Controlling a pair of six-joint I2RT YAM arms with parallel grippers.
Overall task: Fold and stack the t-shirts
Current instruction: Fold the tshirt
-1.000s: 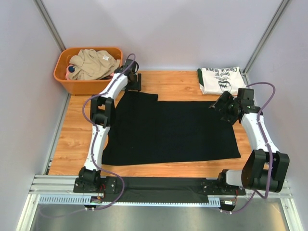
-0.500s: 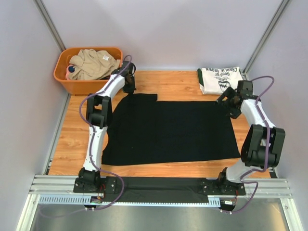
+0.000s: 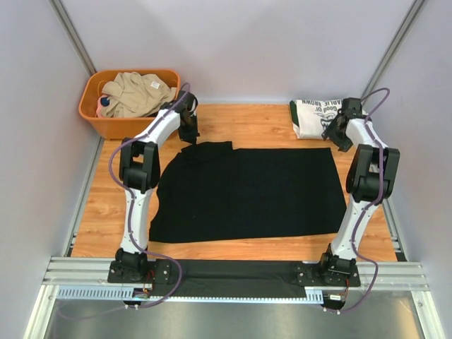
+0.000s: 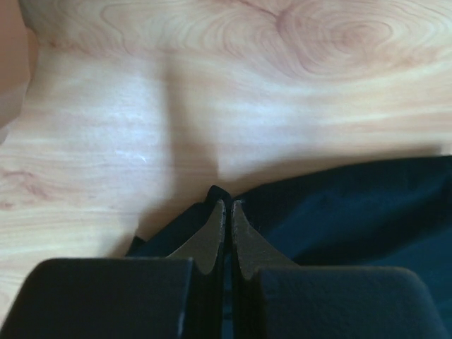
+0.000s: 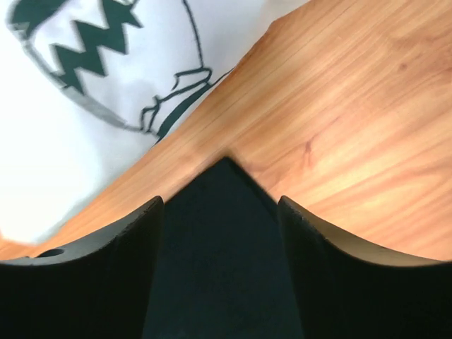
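The black t-shirt (image 3: 247,191) lies spread flat across the middle of the table. My left gripper (image 3: 189,135) is at its far left corner. In the left wrist view that gripper (image 4: 226,206) is shut on a small fold of the black cloth (image 4: 353,205). My right gripper (image 3: 337,135) is at the shirt's far right corner. In the right wrist view its jaws (image 5: 220,201) stand open on either side of the pointed black corner (image 5: 222,268). The white t-shirt (image 3: 314,116) with the green print (image 5: 85,106) lies folded at the back right.
An orange basket (image 3: 95,120) holding beige cloth stands at the back left, just behind my left arm. Bare wooden table (image 3: 113,198) shows left of the black shirt. A metal rail (image 3: 78,272) runs along the near edge. Grey walls close in on both sides.
My left gripper has closed on the black shirt's far left corner, and the cloth there has bunched. My right arm has reached back to the far right corner with its jaws narrowing.
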